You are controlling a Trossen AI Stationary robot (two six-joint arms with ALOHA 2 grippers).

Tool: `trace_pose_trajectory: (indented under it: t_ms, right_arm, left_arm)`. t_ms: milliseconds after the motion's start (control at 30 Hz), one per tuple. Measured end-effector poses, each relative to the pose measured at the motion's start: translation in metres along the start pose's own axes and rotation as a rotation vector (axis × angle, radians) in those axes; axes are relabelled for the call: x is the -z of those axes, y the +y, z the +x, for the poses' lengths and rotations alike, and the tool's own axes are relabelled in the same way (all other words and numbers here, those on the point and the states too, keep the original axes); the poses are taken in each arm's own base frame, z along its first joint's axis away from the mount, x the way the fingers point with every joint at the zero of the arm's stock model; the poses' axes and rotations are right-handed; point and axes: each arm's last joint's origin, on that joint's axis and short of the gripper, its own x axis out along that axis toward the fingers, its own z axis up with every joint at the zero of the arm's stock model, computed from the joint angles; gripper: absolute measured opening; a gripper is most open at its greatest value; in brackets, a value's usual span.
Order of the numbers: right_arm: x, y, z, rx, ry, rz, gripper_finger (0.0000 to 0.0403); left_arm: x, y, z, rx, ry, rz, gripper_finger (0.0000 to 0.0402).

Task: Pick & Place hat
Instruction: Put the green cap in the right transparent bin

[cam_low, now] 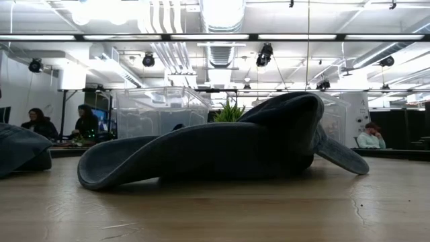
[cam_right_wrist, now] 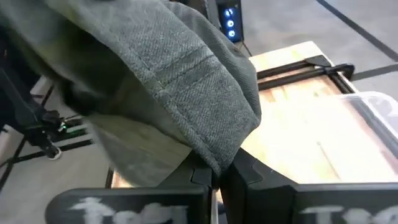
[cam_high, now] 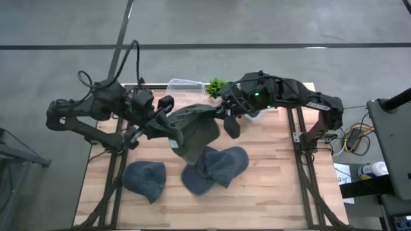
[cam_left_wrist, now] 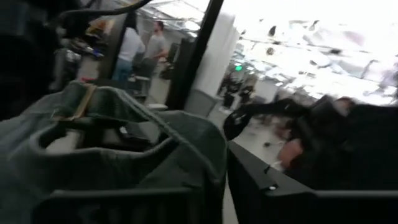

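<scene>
An olive-green hat [cam_high: 196,128] hangs in the air over the middle of the table, between my two grippers. My left gripper [cam_high: 168,127] is at its left side and my right gripper [cam_high: 226,123] at its right side, each shut on cloth. The left wrist view shows the hat's back opening, with a tan strap. Two blue-grey hats lie on the table below, one [cam_high: 144,178] near the left and one [cam_high: 215,168] in the middle; the latter [cam_low: 222,151] rests on its brim. My left gripper has the green hat's rim cloth [cam_left_wrist: 208,155] between its fingers [cam_left_wrist: 261,183], coming nearly level from the table's left. The hat is clear of the table. The cloth itself hides how many layers it has. My right gripper pinches a folded edge of the green hat [cam_right_wrist: 217,163] between its two fingers [cam_right_wrist: 252,177], only at their tips. It comes from the table's right, slanting down. The hat spreads away from the fingers, clear of the table.
A clear plastic container [cam_high: 185,86] and a small green plant [cam_high: 215,85] stand at the table's far edge. The wooden table [cam_high: 282,186] has bare room at the right and near sides. People sit in the room beyond [cam_low: 40,124].
</scene>
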Motion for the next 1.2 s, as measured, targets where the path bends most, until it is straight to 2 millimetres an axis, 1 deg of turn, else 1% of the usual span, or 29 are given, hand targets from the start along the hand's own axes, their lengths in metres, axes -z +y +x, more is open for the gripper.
trace_pose_trajectory:
  t_ms: [100,200,333,467,633,733,800,867,967,1100,1200]
  right_arm:
    - [0.003,-0.002,-0.020,0.061,0.027,-0.001,0.0009]
    - [0.009,-0.005,-0.042,0.166,0.057,-0.001,0.0009]
    - [0.013,-0.008,-0.073,0.301,0.031,-0.011,0.0008]
    - [0.012,-0.011,-0.100,0.405,-0.039,-0.033,0.0008]
    - [0.013,-0.013,-0.122,0.531,-0.097,-0.080,0.0008]
    - [0.010,-0.013,-0.124,0.563,-0.128,-0.111,0.0008]
    - [0.008,-0.013,-0.121,0.564,-0.132,-0.135,0.0008]
    - [0.006,-0.013,-0.115,0.565,-0.128,-0.155,0.0008]
    - [0.006,-0.013,-0.104,0.570,-0.107,-0.178,0.0008]
    - [0.005,-0.013,-0.093,0.574,-0.084,-0.190,0.0008]
    - [0.005,-0.014,-0.085,0.578,-0.072,-0.192,0.0008]
  left_arm:
    - [0.000,0.002,0.000,-0.061,-0.014,0.102,0.0087]
    - [0.000,0.004,0.000,-0.138,-0.025,0.165,0.0113]
    - [0.004,0.011,-0.002,-0.307,-0.004,0.217,0.0137]
    - [0.007,0.018,-0.005,-0.517,0.008,0.251,0.0146]
    - [0.004,0.025,-0.011,-0.816,-0.050,0.284,0.0147]
    - [0.001,0.028,-0.015,-0.973,-0.114,0.280,0.0147]
    - [-0.005,0.029,-0.016,-1.001,-0.192,0.239,0.0147]
    - [-0.010,0.029,-0.016,-0.936,-0.250,0.194,0.0147]
    - [-0.015,0.030,-0.016,-0.800,-0.274,0.187,0.0147]
    - [-0.017,0.036,-0.017,-0.797,-0.286,0.157,0.0147]
    - [-0.015,0.041,-0.013,-0.759,-0.282,0.114,0.0147]
